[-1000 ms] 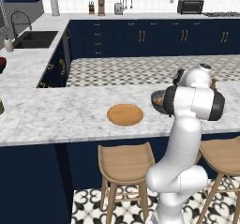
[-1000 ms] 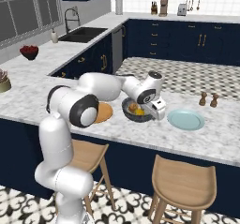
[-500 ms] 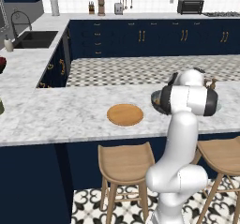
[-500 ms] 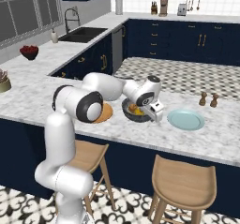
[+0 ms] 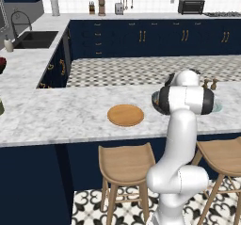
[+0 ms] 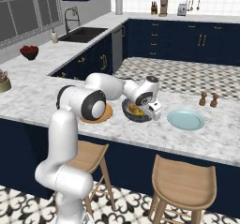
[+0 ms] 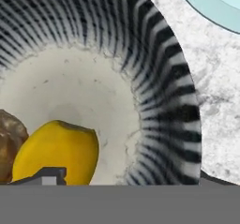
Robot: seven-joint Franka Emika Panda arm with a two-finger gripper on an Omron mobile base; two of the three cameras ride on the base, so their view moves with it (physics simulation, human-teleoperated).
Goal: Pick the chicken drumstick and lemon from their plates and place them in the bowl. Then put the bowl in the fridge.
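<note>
The dark speckled bowl [image 6: 136, 116] sits on the marble counter between the two plates. Inside it, the yellow lemon [image 7: 56, 148] rests against the brown chicken drumstick [image 7: 8, 143]. My gripper [image 6: 151, 112] is low at the bowl's right rim. Its jaws stand open across the striped wall [image 7: 159, 78], with one fingertip [image 7: 47, 175] inside beside the lemon and nothing held. The tan wooden plate [image 5: 125, 115] lies bare to the bowl's left, and the light-blue plate [image 6: 186, 120] lies bare to its right. The fridge is out of view.
Salt and pepper shakers [image 6: 208, 99] stand behind the blue plate. Wooden stools [image 6: 183, 181] are tucked under the counter's front edge. A sink [image 6: 86, 33] and a dark bowl of red fruit [image 6: 29, 52] are far off to the left.
The hand has stayed low at the bowl's right rim. The lemon, drumstick, bowl and plates have stayed in place.
</note>
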